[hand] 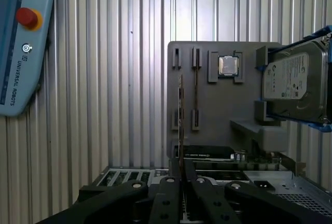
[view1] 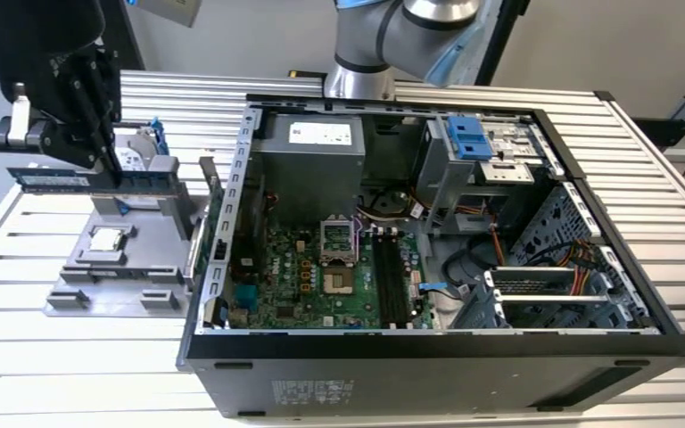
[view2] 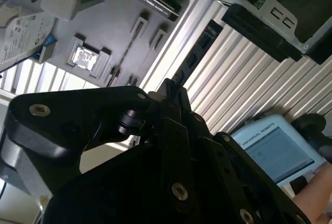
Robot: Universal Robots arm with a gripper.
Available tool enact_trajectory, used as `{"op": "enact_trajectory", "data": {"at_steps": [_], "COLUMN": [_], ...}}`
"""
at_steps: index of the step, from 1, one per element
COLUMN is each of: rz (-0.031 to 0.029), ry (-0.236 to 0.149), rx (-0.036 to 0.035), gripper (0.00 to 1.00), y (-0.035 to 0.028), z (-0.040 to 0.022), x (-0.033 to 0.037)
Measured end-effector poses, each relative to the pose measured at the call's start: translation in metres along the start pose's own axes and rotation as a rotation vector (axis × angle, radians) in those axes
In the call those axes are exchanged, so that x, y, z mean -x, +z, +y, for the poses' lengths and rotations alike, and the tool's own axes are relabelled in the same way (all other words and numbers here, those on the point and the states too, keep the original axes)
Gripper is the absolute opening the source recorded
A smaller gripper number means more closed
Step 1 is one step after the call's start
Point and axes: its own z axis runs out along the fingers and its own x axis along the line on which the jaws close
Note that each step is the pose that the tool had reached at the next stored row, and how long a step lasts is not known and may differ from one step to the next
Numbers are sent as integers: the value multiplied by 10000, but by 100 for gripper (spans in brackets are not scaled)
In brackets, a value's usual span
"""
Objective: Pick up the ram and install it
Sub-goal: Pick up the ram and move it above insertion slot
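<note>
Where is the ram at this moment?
In the exterior view the ram is at the far left, clamped in the gripper over the grey parts holder, which stands beside the open computer case on that view's left.

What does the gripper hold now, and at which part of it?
The gripper holds the ram, pinched across its two flat faces; most of the stick juts out free.
</note>
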Motion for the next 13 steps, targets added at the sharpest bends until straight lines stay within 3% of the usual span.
{"op": "enact_trajectory", "data": {"at_steps": [3, 6, 13], "rz": [0, 0, 0], "ry": [-1, -2, -2], "rx": [0, -1, 2], "gripper": [0, 0, 0], "y": [0, -1, -7], "z": [-4, -46, -245], "x": [0, 1, 4]}}
